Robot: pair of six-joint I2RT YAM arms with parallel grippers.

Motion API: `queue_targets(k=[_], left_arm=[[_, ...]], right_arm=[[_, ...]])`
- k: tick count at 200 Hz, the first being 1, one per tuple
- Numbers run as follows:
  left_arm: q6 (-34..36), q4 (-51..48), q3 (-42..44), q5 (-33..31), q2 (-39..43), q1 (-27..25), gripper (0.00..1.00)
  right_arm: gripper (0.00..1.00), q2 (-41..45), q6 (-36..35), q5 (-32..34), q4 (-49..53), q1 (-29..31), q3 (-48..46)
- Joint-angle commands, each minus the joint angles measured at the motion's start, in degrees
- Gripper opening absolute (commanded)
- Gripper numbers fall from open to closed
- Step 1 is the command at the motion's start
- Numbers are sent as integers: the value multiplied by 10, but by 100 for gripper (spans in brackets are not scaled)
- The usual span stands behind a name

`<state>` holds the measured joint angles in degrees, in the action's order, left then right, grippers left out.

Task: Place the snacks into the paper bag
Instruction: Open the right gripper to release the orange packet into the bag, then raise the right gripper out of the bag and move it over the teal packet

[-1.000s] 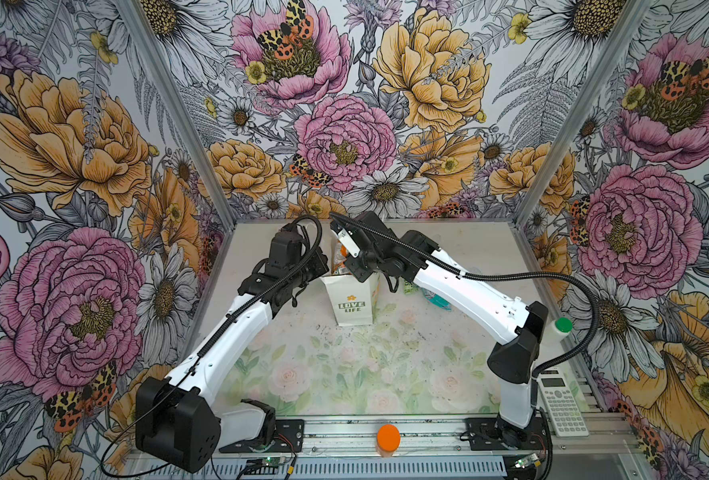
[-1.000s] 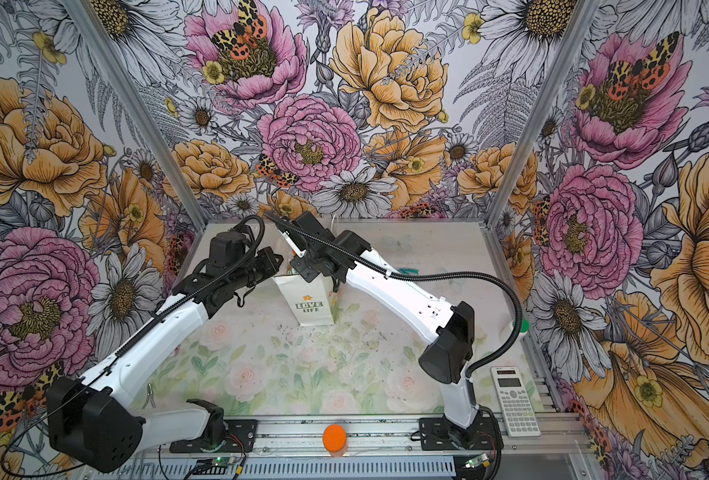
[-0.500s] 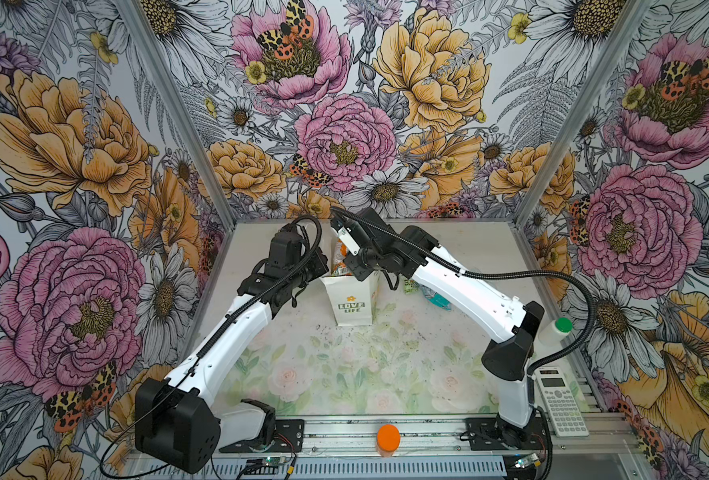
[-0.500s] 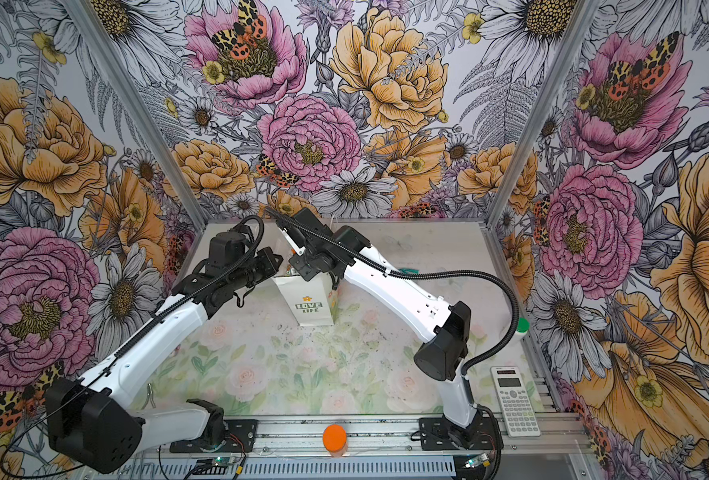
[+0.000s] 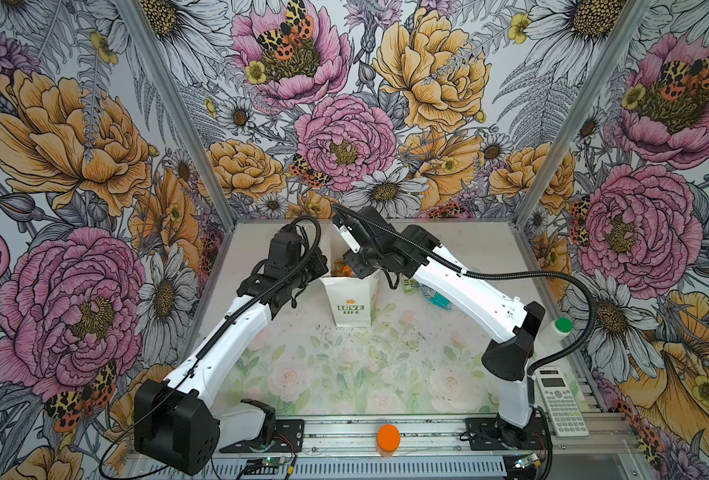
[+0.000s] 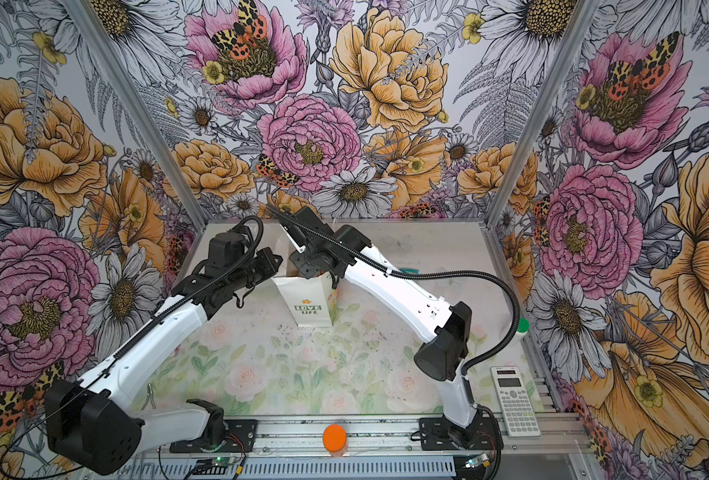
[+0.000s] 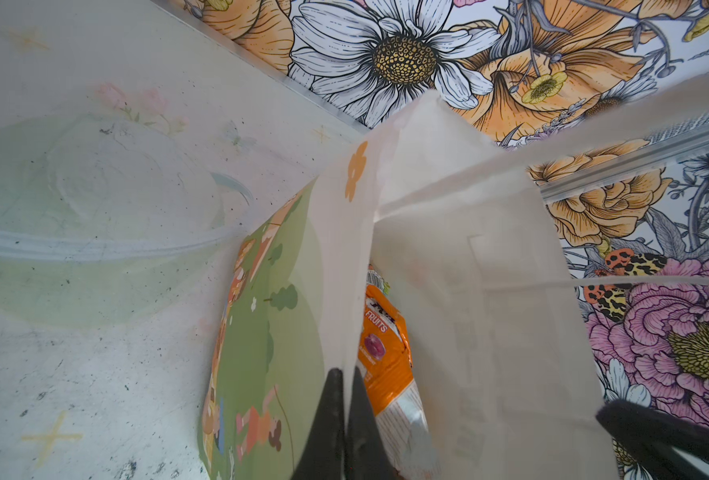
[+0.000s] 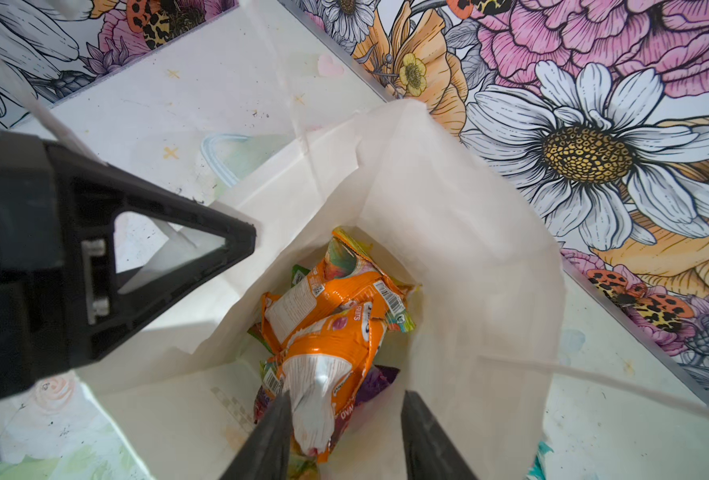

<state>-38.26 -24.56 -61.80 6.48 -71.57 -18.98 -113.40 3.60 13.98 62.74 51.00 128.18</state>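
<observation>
Inside paper bag (image 8: 448,232): crinkly orange pkt (image 8: 328,345) | L jaws pinch wall | R jaws apart

One paper bag (image 5: 350,303) is standing; inside, two orange-and-white packets (image 8: 323,301) and one purple packet (image 8: 380,374) are showing. One green packet (image 5: 410,286) and one teal packet (image 5: 439,300) are lying at bag's 3 o'clock. One calculator (image 5: 560,401), one bottle (image 5: 556,328).

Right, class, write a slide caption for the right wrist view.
Right gripper open over orange snack packets inside the white paper bag.
</observation>
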Motion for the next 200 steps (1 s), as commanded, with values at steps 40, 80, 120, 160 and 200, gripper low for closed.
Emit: queue_targets(k=[40, 80, 120, 160, 200], left_arm=[[-5, 11, 5, -7, 12, -2, 0], [-6, 11, 5, -8, 17, -3, 0], [-6, 11, 3, -5, 14, -3, 0], [-4, 11, 3, -3, 13, -3, 0], [-6, 11, 4, -5, 13, -2, 0]], right_arm=[[48, 2, 4, 18, -4, 2, 17], [49, 18, 15, 3, -4, 2, 20], [50, 46, 24, -2, -4, 2, 20], [53, 86, 33, 3, -4, 2, 12], [56, 127, 41, -1, -4, 2, -6]])
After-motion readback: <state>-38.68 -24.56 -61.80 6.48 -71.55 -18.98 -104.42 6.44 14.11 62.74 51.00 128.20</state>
